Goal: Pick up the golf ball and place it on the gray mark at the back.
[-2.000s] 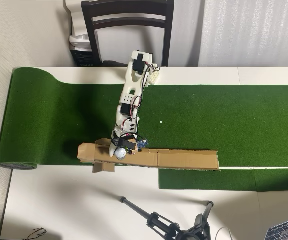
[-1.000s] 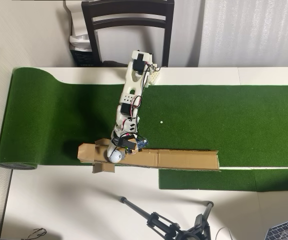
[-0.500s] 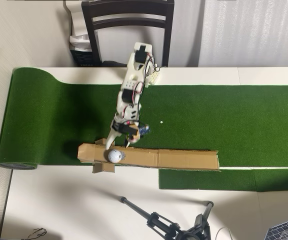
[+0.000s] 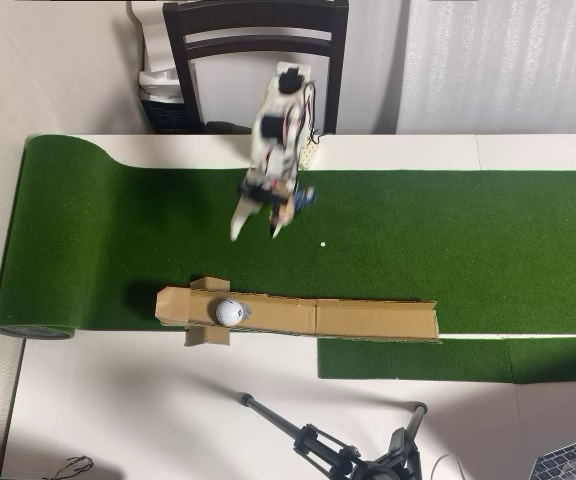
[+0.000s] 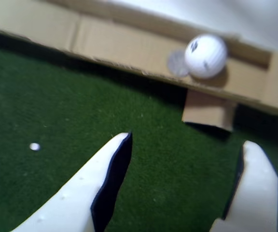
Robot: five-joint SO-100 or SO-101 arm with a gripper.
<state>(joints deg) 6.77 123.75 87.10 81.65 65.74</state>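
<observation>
Your golf ball (image 4: 229, 311) sits inside the cardboard trough (image 4: 368, 320), near that trough's left end in the overhead view. In the wrist view the golf ball (image 5: 205, 55) rests touching the gray mark (image 5: 176, 63), covering one side of it rather than sitting square on top; part of the disc peeks out beside the ball. The picture is blurred, so you can't judge the overlap finely.

Your pincer (image 4: 254, 222) hangs well apart from the trough, over the green turf (image 4: 468, 240), with its jaws spread wide and nothing between them. The wrist view confirms it: the pincer (image 5: 182, 145) shows only grass in the gap. A tiny white dot (image 4: 322, 243) lies on the turf near the pincer.

Here's the risk, operator: a round ball on flat cardboard, off-centre on its mark, looks free to roll along the trough. A bump to the counter (image 4: 118, 400) or a swing of the arm near the trough could nudge it clear. Don't mistake that white dot for your target.
</observation>
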